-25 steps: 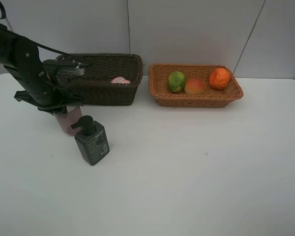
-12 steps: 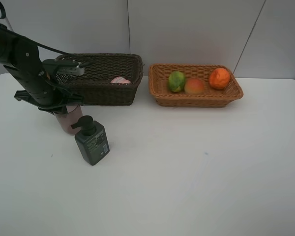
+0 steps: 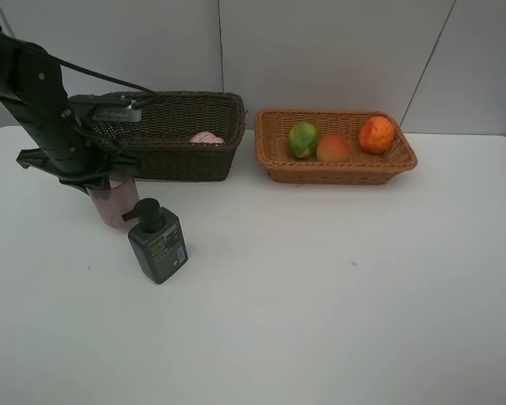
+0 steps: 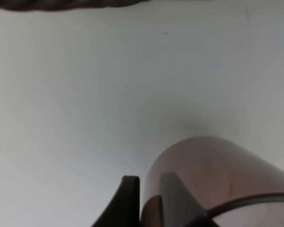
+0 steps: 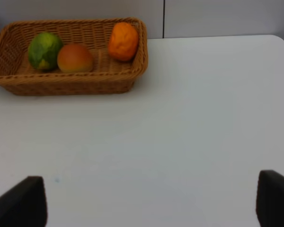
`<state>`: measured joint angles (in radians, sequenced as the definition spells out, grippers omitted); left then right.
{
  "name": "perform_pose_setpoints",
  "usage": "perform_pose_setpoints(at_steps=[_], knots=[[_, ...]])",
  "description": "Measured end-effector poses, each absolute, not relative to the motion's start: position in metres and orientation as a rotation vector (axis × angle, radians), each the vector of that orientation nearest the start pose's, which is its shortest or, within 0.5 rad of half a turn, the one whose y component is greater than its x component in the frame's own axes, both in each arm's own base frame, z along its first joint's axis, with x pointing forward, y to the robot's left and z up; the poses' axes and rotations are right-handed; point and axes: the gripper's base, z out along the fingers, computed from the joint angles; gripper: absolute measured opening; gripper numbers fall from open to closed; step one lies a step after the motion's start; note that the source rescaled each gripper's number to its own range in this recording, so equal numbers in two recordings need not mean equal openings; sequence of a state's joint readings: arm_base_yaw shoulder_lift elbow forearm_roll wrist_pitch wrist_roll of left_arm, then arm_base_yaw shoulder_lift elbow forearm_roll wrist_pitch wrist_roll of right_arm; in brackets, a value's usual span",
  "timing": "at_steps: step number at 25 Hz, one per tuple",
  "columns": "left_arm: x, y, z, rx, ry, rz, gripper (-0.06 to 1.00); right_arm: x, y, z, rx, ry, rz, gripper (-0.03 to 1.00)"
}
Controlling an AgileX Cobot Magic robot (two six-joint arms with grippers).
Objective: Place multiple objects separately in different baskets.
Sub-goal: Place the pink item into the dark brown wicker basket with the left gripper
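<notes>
shows the translucent mauve cup [image 3: 111, 207] pinched by its wall in the left gripper [image 4: 149, 208], with one of the fingers [image 4: 127, 201] outside the wall and the other dimly visible through it from inside. has risen a touch with the arm since a second ago, toward the dark brown basket [image 3: 181, 160] just behind the fingers. looks clear of the table [image 3: 320, 295], going by the soft shadow lying apart from its base in the left wrist view, though cannot be called for certain. suggests the carry to that basket is starting, where the pink white-capped bottle [image 3: 206, 137] already lies.

leaves the dark green pump bottle [image 3: 158, 245] standing just in front of the fingers, not yet handled. finds the orange [image 3: 376, 134], green fruit [image 3: 303, 139] and peach [image 3: 332, 148] in the light basket [image 3: 337, 175], well off to the side of the fingers. finds the right gripper [image 5: 149, 203] spread wide over bare table, holding nothing, and absent from the high view.

hides the cup's rim under the arm in the high view; cuts off its mouth in the wrist view.
</notes>
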<state>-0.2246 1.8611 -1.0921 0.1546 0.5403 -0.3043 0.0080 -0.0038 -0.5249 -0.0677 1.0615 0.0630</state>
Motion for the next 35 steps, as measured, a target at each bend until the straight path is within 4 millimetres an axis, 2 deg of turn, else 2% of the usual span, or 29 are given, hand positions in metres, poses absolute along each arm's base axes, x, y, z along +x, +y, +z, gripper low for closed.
perform_pose_setpoints(at_steps=[12, 17, 20, 24, 28, 31, 35], knots=[[0.32, -0.064, 0.253, 0.012, 2.643, -0.009, 0.0, -0.009, -0.005, 0.284, 0.06, 2.014, -0.035, 0.94], [0.317, -0.063, 0.299, -0.002, 2.505, -0.048, 0.0, -0.009, -0.005, 0.284, 0.06, 2.014, -0.035, 0.94], [0.322, -0.064, 0.313, 0.011, 2.427, -0.054, 0.0, -0.009, -0.005, 0.284, 0.06, 2.014, -0.035, 0.94], [0.333, -0.067, 0.317, 0.045, 2.306, -0.071, 0.0, -0.009, -0.005, 0.284, 0.06, 2.014, -0.035, 0.94], [0.354, -0.073, 0.306, 0.096, 2.211, -0.081, 0.0, -0.009, -0.005, 0.284, 0.06, 2.014, -0.035, 0.94], [0.371, -0.076, 0.285, 0.147, 2.199, -0.059, 0.0, -0.009, -0.005, 0.284, 0.06, 2.014, -0.035, 0.94], [0.394, -0.072, 0.246, 0.191, 2.219, -0.026, 0.0, -0.009, -0.005, 0.284, 0.06, 2.014, -0.035, 0.94]])
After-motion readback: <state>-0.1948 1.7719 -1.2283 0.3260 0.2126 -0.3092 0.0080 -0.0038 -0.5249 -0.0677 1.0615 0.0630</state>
